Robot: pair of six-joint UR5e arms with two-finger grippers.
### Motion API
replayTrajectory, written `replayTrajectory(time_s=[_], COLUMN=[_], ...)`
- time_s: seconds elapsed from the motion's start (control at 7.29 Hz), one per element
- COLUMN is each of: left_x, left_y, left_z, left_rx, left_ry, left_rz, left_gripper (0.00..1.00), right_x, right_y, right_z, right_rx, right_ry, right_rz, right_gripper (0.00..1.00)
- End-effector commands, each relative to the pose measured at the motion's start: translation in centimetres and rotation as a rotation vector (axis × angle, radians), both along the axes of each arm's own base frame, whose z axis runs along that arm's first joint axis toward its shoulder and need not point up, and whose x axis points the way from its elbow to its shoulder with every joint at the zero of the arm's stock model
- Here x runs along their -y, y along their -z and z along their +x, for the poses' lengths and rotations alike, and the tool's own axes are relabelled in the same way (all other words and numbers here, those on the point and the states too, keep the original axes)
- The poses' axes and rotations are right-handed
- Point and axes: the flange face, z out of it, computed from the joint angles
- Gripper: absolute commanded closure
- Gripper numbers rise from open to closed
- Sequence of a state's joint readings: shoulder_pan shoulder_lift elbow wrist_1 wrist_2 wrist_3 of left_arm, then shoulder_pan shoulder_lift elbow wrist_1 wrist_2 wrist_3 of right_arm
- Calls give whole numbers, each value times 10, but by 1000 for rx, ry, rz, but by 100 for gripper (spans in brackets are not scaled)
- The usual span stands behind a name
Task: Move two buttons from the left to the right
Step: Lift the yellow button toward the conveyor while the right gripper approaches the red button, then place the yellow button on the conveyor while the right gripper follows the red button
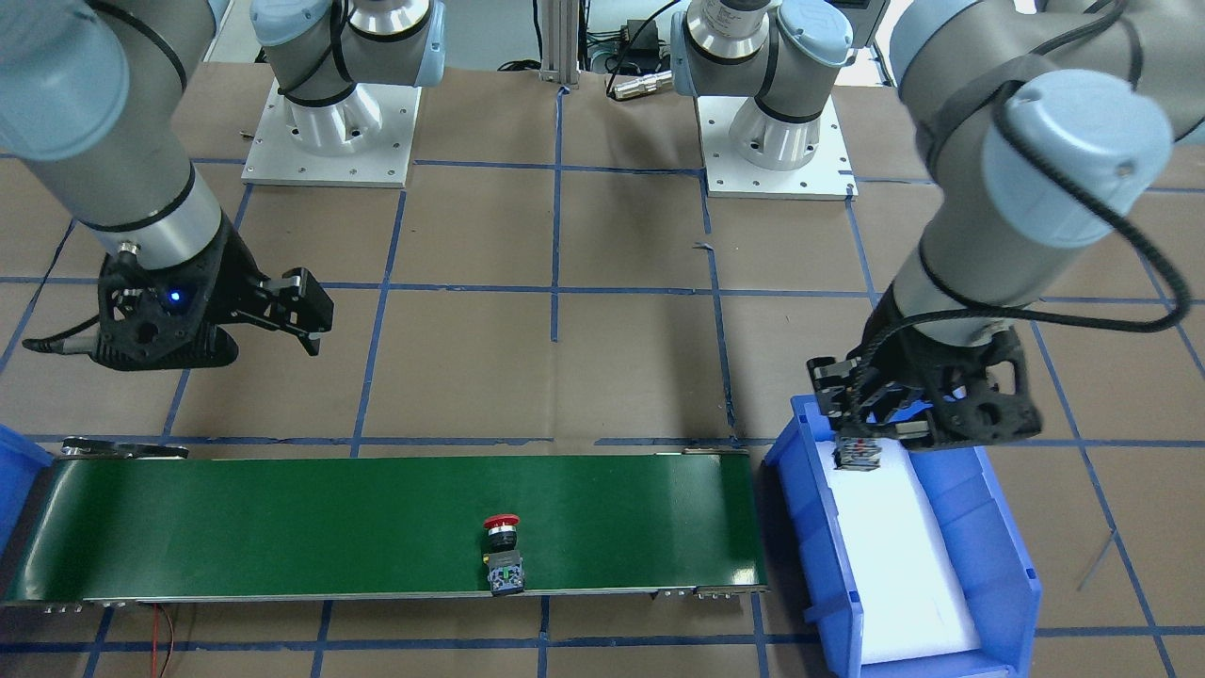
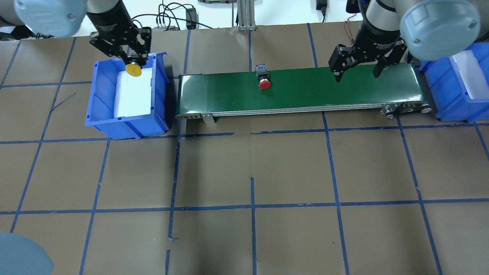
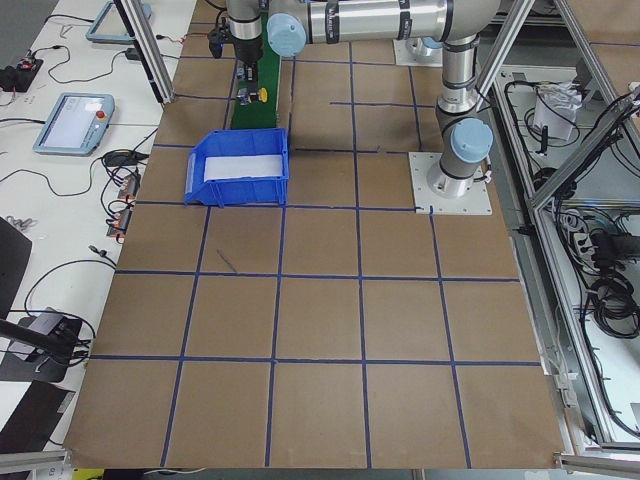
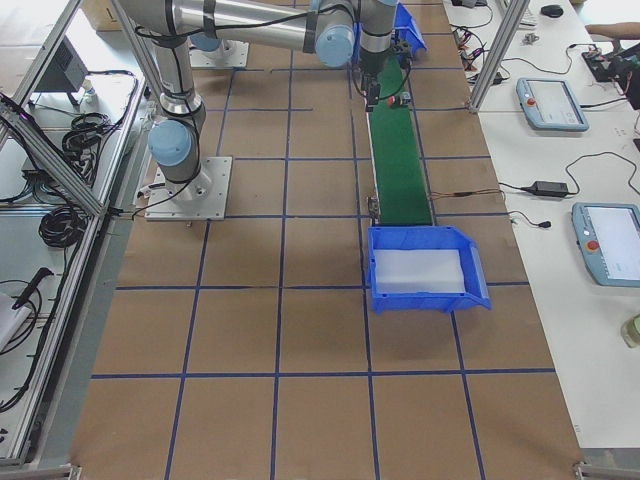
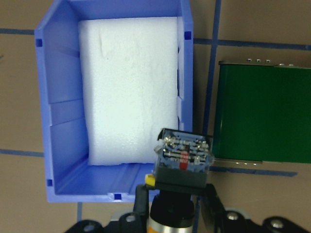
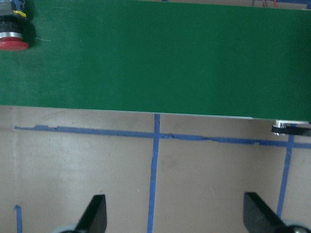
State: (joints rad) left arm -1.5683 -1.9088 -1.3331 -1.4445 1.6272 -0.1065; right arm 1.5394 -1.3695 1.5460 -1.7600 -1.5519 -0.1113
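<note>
A red button [image 2: 263, 83] lies on its side near the middle of the green conveyor belt [image 2: 324, 88], also seen from the front [image 1: 502, 539] and at the top left of the right wrist view [image 6: 12, 41]. My left gripper [image 2: 133, 63] is shut on the yellow button [image 2: 133, 70], held over the far end of the left blue bin [image 2: 91, 95]. Its grey contact block [image 5: 183, 158] points toward the wrist camera. My right gripper [image 2: 357, 75] hangs open and empty above the belt's right part, well to the right of the red button.
The left bin holds a white foam pad [image 5: 129, 87]. A second blue bin [image 2: 439, 91] with white foam stands past the belt's right end. The belt frame's end roller [image 2: 405, 109] sticks out there. Brown paper with blue tape lines covers the table.
</note>
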Motion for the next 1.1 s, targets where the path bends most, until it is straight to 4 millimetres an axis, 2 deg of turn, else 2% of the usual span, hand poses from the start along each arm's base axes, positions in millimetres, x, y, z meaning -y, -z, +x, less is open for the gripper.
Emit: replayTrajectory(time_s=[0.0,0.14,0.41,0.69,0.96], left_x=[11,18,27,28,31], left_y=[59,87,117,131,142], left_z=[-47,-50,-56,-64,-69], left_rx=[-3,-8,-27,-36,-32], left_ry=[-24,-20,-15,-5,2], left_rz=[22,5,4,18,21], left_gripper=[68,68,68,68,67], right_x=[29,45,94,122,144], right_y=[47,61,81,102,113], right_z=[30,46,79,105,112], right_rx=[41,43,29,29,33], right_ry=[-16,11,-4,-11,-5], right_rz=[-12,-14,-26,-29,-41], right_gripper=[0,0,0,0,0])
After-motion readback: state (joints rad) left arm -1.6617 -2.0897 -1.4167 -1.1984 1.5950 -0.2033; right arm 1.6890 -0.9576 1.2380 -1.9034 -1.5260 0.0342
